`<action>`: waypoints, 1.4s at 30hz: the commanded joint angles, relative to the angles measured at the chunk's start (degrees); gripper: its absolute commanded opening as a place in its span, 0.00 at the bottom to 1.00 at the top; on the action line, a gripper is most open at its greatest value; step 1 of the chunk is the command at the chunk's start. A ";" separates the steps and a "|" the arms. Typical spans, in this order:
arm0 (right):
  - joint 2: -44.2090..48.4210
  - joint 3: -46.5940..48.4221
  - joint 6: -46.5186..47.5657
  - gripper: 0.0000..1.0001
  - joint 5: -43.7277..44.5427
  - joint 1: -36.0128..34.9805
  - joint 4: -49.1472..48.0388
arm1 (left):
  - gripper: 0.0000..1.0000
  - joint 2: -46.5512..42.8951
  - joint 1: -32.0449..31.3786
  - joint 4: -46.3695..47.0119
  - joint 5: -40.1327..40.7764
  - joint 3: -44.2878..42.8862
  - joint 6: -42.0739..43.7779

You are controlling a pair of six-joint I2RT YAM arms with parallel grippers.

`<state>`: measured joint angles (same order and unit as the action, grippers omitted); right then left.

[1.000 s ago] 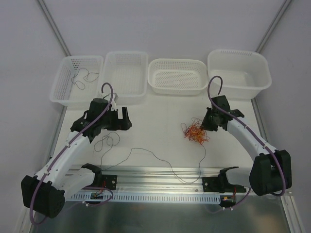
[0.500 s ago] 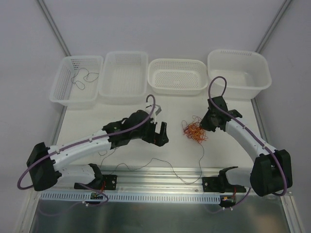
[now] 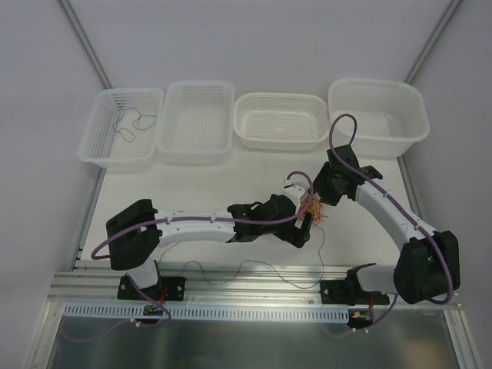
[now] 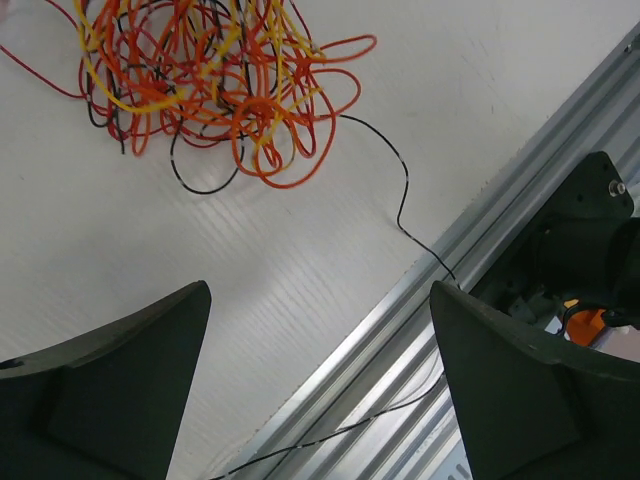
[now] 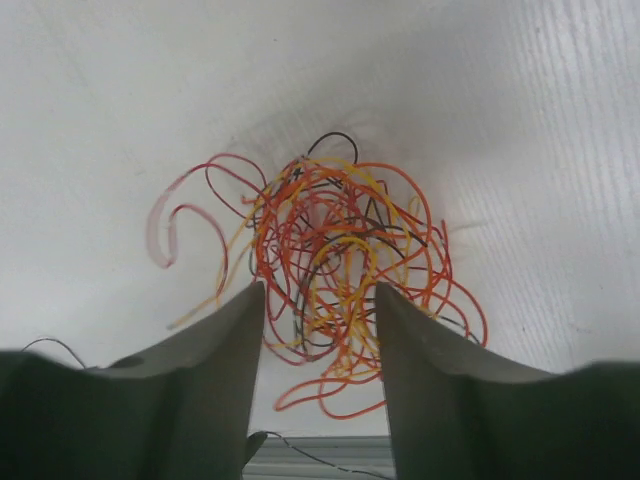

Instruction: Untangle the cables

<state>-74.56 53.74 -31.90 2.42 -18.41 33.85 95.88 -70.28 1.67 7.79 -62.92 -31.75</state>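
Observation:
The cables (image 3: 313, 209) lie as a loose tangle of orange, yellow, red and dark wires on the white table, right of centre. My left gripper (image 3: 302, 227) is open just to their near-left. In the left wrist view the tangle (image 4: 215, 80) sits well ahead of the wide-apart left gripper (image 4: 320, 290), which holds nothing. My right gripper (image 3: 320, 198) hovers at the tangle's far-right side. The right wrist view shows the right gripper (image 5: 320, 287) open, with the tangle (image 5: 340, 250) seen between and beyond its fingers. A dark cable (image 4: 400, 190) trails from the tangle to the front rail.
Along the table's back edge stand white baskets (image 3: 115, 157) (image 3: 196, 152) (image 3: 280, 142) (image 3: 377, 142); the far-left one holds a thin dark wire (image 3: 127, 123). An aluminium rail (image 3: 246, 288) borders the near edge, and the dark cable (image 3: 231, 269) runs along it.
My left arm has swung from the left side of the table across to the tangle. The right gripper, shut at the tangle before, now stands open.

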 commanded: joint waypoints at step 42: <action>11.18 -19.90 17.48 0.01 -8.74 -0.83 -0.80 | 0.95 -5.62 8.85 -0.88 -4.79 -0.53 -2.80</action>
<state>-67.02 33.82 -14.92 -5.26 -18.74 33.45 87.44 -61.78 -0.25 6.09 -58.92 -36.64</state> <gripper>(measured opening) 0.023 0.947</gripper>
